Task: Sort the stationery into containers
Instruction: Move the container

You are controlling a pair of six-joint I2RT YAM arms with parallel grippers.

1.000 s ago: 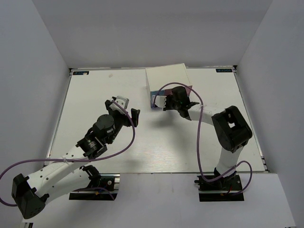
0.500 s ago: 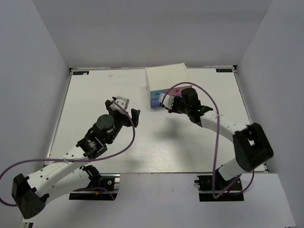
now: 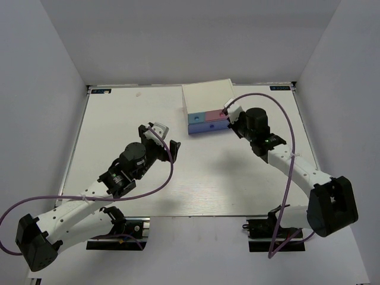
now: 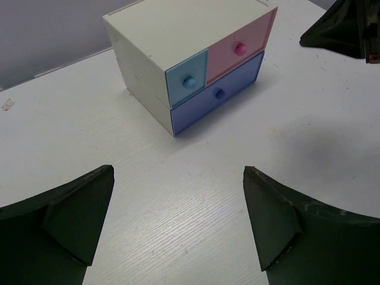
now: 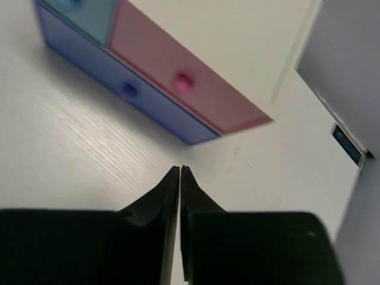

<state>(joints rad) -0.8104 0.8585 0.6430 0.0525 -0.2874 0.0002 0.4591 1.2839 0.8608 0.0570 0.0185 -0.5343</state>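
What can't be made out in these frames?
Drawer contents: the light blue drawer, pink drawer and periwinkle drawer are shut in every view.
Stationery: none shows in any view; whether it sits inside cannot be told.
Right wrist view: light blue drawer cut off by the top edge, and blurred.

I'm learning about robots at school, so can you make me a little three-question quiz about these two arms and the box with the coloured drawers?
1. True or false: all three drawers of the white box are shut.
2. Which drawer sits underneath the other two? A light blue drawer, B pink drawer, C periwinkle-blue drawer.
3. Fill the gap: the right gripper is pinched shut, while the ___ gripper has its fingers spread wide.

Key: 1 true. 2 C. 3 left; the left gripper is wide open and holds nothing.
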